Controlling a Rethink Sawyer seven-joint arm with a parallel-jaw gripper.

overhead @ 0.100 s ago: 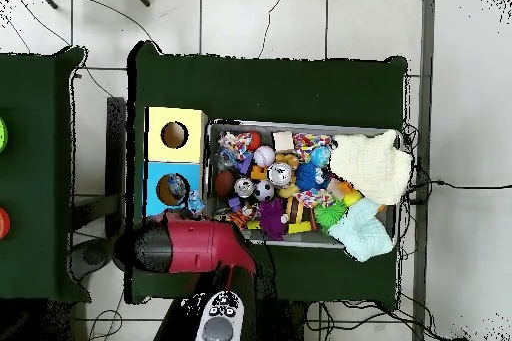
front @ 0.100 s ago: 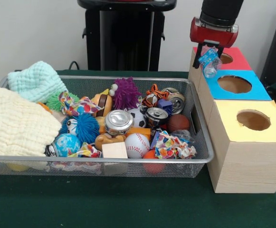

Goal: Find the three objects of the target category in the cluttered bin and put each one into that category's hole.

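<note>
Above the red-topped wooden box (front @ 0.100 s ago: 236, 57), the pincer (front @ 0.100 s ago: 209, 59) clamps a crumpled clear plastic bottle (front @ 0.100 s ago: 210, 63); overhead, the arm hides that box.

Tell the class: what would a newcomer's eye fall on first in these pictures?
The wire bin, heaped with bright toys, balls and cans. Beside it stand three boxes with round holes, topped red, blue and yellow. Above them the gripper holds a small clear bottle.
</note>
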